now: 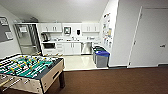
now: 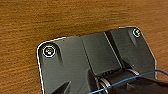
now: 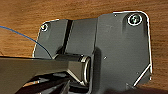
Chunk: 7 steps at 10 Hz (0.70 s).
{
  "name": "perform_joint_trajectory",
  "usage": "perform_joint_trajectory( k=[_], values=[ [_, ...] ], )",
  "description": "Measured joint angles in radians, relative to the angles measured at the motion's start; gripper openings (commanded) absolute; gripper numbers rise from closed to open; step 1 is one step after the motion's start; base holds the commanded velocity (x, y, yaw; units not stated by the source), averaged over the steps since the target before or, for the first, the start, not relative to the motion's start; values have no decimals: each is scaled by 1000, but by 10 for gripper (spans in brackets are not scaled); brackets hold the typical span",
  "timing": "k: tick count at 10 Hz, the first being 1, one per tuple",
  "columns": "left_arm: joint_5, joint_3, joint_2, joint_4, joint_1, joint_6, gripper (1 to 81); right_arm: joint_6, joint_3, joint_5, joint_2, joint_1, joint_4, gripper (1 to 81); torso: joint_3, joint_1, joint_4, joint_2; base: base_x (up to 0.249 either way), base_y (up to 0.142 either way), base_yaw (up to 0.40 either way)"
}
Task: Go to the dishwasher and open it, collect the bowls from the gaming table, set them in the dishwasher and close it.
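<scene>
A dark plate with rounded, pale-edged corners is showing ringed round screws; a thin blue cable is running toward four o'clock beside a jointed bar.

1. An office break room — white kitchenette cabinets and a worktop along the far wall.
2. A foosball table stands on brown carpet.
3. Blue-lidded recycling bins — notices pinned above.
</scene>
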Motion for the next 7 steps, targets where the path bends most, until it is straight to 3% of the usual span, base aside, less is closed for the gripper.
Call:
perform_joint_trajectory(
  k=[7],
  values=[
    [-2,0,2,0,3,0,811,0,0,3,2,7,0,811,0,0,0,0,114,0,0]
  ],
)
